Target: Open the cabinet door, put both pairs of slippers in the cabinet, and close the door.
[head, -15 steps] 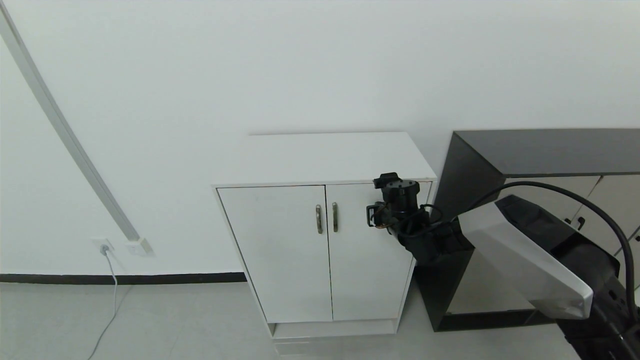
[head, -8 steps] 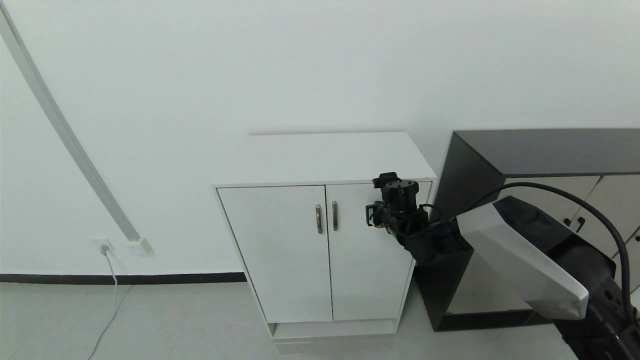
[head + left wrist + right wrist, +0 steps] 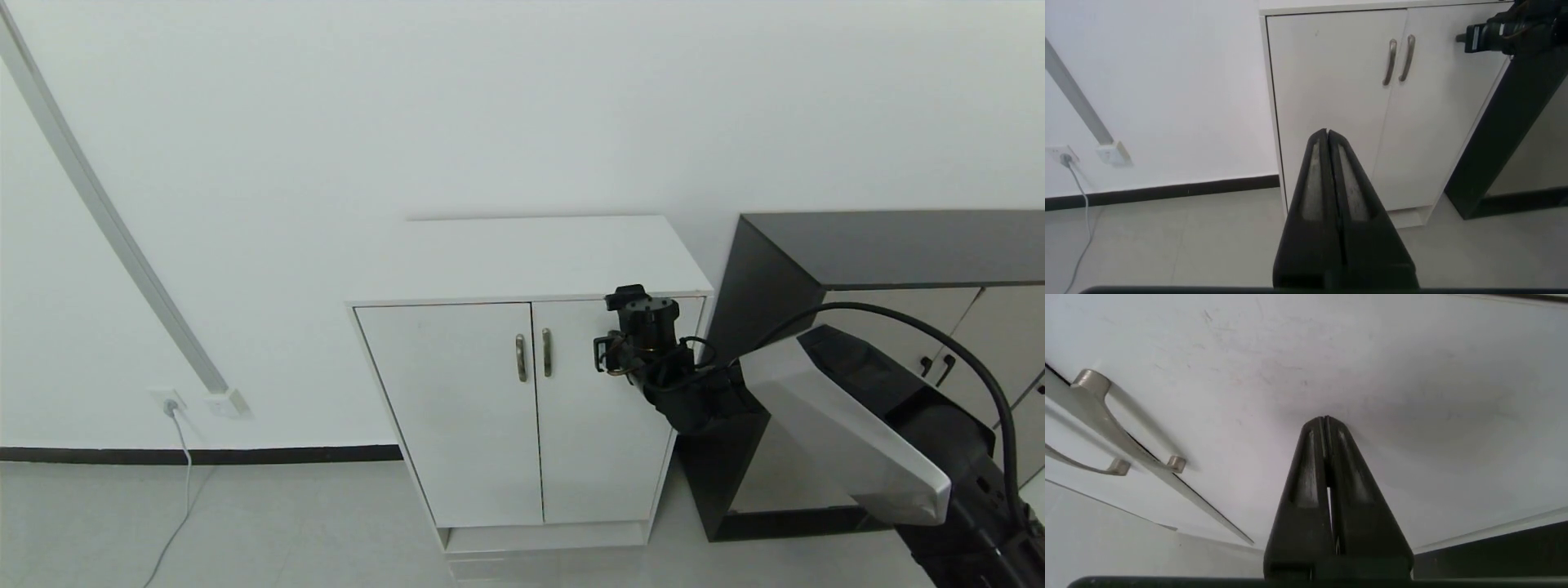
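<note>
Up close, my right gripper [image 3: 1327, 425] is pinched closed at the cabinet door [image 3: 1413, 367], maybe touching; the left wrist view shows my left gripper [image 3: 1327, 139] closed too, well back.

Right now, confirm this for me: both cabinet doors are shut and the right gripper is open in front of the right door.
Not quite: the right gripper is shut, not open, as the right wrist view shows. The rest holds: the left door and right door are both shut, and the gripper is in front of the right door.
</note>
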